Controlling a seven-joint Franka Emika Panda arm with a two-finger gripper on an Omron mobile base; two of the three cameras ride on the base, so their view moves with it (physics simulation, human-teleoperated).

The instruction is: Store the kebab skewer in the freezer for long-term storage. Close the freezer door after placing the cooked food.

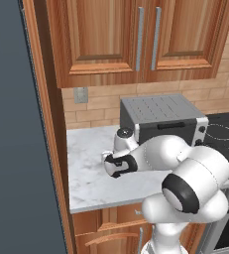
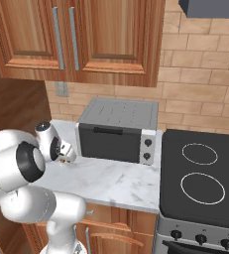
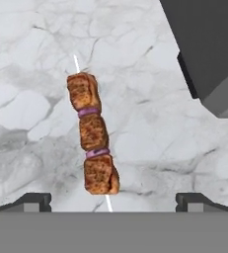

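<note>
While my claw (image 3: 113, 200) hangs over the marble counter (image 3: 31, 59), its two dark fingertips (image 3: 34, 201) stand wide apart at the bottom of the hand view, spread open with nothing between them. Just past them lies the kebab skewer (image 3: 92, 133), flat on the stone: three browned chunks on a thin pale stick, with narrow purple slices between the chunks. Its near end falls in the open gap between my fingertips, its far tip points away from me, and neither fingertip touches it.

Beyond the skewer and off to one side, the dark corner of the toaster oven (image 3: 211, 54) comes into the hand view. From the left base view, my hand sits low over the counter just in front of that grey oven (image 1: 160, 119), near its left end. In the right base view, a small brown speck of the skewer (image 2: 63, 160) shows under my wrist.

Farther back, a brick wall carries a grey outlet plate (image 1: 81, 95), and wooden cabinets (image 1: 106, 34) hang above it. A black cooktop (image 2: 200, 173) lies right of the oven. At the far left of the left base view stands a tall slate-grey panel (image 1: 12, 149).
</note>
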